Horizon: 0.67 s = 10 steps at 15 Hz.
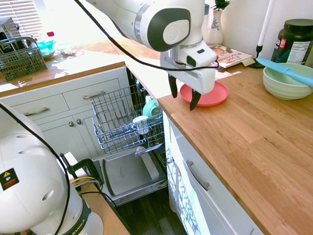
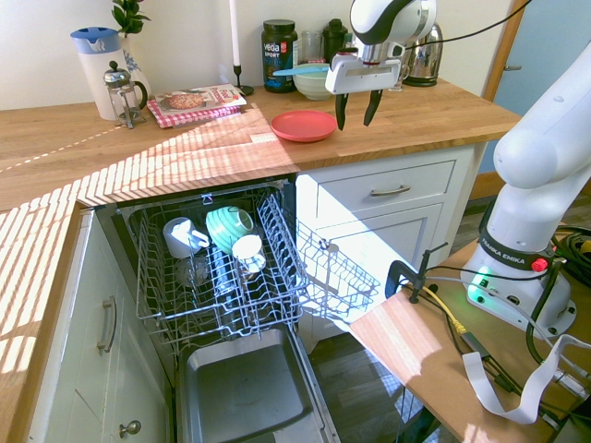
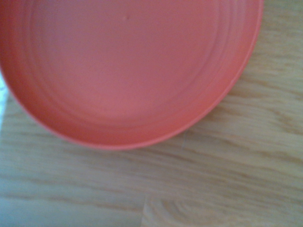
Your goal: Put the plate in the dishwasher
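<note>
Plate: coral-red, round, shallow, low rim; lies flat and empty on the wooden tabletop near its front edge, above the white drawers; in the wrist view it fills most of the picture, its rim curving over bare wood grain. Gripper: two dark fingers spread wide, pointing straight down, holding nothing; hangs above the tabletop at the plate's near edge, not touching it as far as the exterior views show. Dishwasher: under the tabletop, door dropped fully open, grey inner panel facing up; wire rack pulled out over the door. In the rack: teal bowl on its side, white mug, a second white cup, a clear glass between them. Behind the plate on the tabletop: pale green bowl with a blue utensil laid across its rim; dark lidded tub beside it; white candle in a dark holder; magazine lying on a red checked cloth; glass cafetière; white jug with a blue lid; metal kettle at the far end. Separate wire basket on the adjoining tabletop by the window.
</note>
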Available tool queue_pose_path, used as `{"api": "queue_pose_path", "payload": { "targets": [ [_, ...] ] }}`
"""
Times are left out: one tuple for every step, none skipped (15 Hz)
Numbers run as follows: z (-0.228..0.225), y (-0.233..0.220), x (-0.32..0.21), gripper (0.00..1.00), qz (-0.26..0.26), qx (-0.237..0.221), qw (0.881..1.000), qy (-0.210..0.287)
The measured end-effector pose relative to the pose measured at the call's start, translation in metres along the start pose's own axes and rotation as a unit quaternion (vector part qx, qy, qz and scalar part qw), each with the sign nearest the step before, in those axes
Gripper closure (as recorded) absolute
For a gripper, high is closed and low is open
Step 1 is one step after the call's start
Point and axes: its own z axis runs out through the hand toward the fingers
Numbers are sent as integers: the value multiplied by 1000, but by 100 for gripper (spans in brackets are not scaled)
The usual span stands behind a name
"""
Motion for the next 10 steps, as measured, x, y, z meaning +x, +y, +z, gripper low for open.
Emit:
{"api": "queue_pose_path", "payload": {
  "targets": [
    [3, -4, 11, 0, 11, 6, 1000, -6],
    [7, -11, 21, 0, 21, 14, 1000, -9],
    [13, -18, 31, 0, 33, 25, 999, -13],
    [21, -24, 39, 0, 42, 34, 998, -20],
    [30, -29, 47, 0, 49, 39, 998, -26],
    [39, -32, 54, 0, 57, 43, 997, -32],
    [47, -33, 59, 0, 67, 47, 996, -36],
    [55, -32, 63, 0, 78, 50, 995, -37],
    [60, -31, 67, 0, 90, 56, 994, -37],
    [60, -30, 70, 0, 102, 67, 992, -33]
  ]
}}
